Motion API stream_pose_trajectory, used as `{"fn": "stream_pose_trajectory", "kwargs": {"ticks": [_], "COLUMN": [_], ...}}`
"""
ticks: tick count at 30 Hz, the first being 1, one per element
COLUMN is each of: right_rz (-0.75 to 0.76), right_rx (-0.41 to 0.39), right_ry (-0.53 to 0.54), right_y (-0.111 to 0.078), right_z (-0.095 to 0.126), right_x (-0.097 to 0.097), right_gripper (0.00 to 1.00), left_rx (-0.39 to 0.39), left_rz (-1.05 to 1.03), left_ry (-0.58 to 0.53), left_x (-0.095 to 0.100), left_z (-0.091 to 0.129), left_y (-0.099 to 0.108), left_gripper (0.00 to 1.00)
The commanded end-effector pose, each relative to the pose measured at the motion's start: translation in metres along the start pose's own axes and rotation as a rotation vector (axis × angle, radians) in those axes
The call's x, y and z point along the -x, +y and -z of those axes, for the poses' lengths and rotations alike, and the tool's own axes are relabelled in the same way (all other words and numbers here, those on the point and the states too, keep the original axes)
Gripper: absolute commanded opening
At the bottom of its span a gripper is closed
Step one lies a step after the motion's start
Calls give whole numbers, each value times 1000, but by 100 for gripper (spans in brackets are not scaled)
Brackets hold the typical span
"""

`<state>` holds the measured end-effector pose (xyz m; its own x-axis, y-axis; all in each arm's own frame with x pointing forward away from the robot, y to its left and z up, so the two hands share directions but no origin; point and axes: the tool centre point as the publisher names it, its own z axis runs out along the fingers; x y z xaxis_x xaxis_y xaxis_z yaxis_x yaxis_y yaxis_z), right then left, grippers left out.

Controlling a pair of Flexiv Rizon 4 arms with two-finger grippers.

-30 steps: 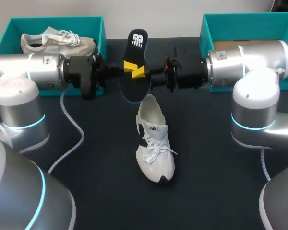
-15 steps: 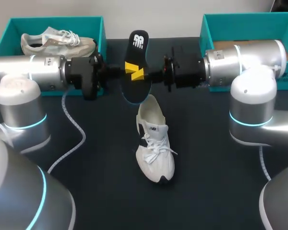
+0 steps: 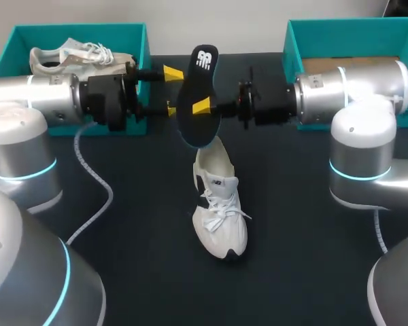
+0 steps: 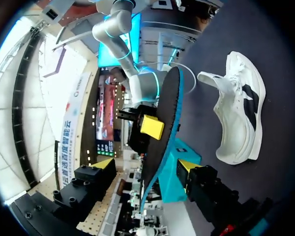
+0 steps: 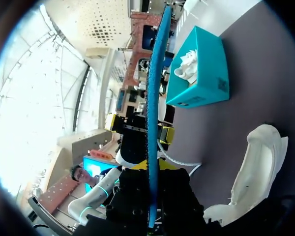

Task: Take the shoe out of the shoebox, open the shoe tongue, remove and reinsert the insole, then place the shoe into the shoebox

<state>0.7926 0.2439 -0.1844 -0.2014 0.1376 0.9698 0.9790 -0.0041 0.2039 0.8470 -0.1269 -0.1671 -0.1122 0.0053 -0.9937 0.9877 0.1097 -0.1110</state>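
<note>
The black insole (image 3: 198,95) hangs upright above the table, and my right gripper (image 3: 202,106) is shut on its lower half. In the right wrist view the insole (image 5: 152,98) is edge-on, running out from my right gripper (image 5: 152,169). My left gripper (image 3: 171,90) stands open just left of the insole, its yellow tips spread and not touching it. In the left wrist view the insole (image 4: 163,137) rises between the spread fingers of my left gripper (image 4: 145,169). A white shoe (image 3: 219,198) lies on the dark table under the insole, heel toward the insole, toe toward the front edge.
A teal shoebox (image 3: 139,51) at the back left holds a second pale shoe (image 3: 81,58). Another teal shoebox (image 3: 306,30) stands at the back right, behind my right arm. A grey cable (image 3: 88,170) trails across the table at the left.
My left gripper has opened, let go of the insole and drawn back to the left. The right gripper closed on the insole and now holds it alone, shifted slightly right.
</note>
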Motion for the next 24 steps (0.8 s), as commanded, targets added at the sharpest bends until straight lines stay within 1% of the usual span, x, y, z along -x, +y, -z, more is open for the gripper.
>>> {"fn": "stream_pose_trajectory", "kwargs": {"ticks": [1,2,4,7,12,17,18,21,24], "right_rz": [47,74,134,229,333,463,477,561,639], "right_rx": [11,14,6,18,14,-6,-6,-27,-51], "right_ry": [-9,-13,-21,-12,-12,2,9,31,64], "right_y": [-4,-4,-3,-2,1,6,7,8,10], "right_z": [10,11,13,15,16,15,16,17,15], "right_x": [1,1,1,-1,-3,-6,-7,-10,-13], "right_gripper": [0,0,0,0,0,0,0,0,0], "left_rx": [28,27,54,61,96,107,125,147,147], "left_rz": [161,218,326,445,644,773,820,828,828], "left_ry": [71,87,105,151,203,260,263,293,293], "left_x": [1,-1,-6,-14,-26,-38,-41,-48,-48], "left_z": [22,26,32,39,45,47,48,48,48], "left_y": [-4,-3,-3,-4,-8,-12,-13,-15,-15], "left_gripper": [100,100,100,100,100,100,100,100,100]}}
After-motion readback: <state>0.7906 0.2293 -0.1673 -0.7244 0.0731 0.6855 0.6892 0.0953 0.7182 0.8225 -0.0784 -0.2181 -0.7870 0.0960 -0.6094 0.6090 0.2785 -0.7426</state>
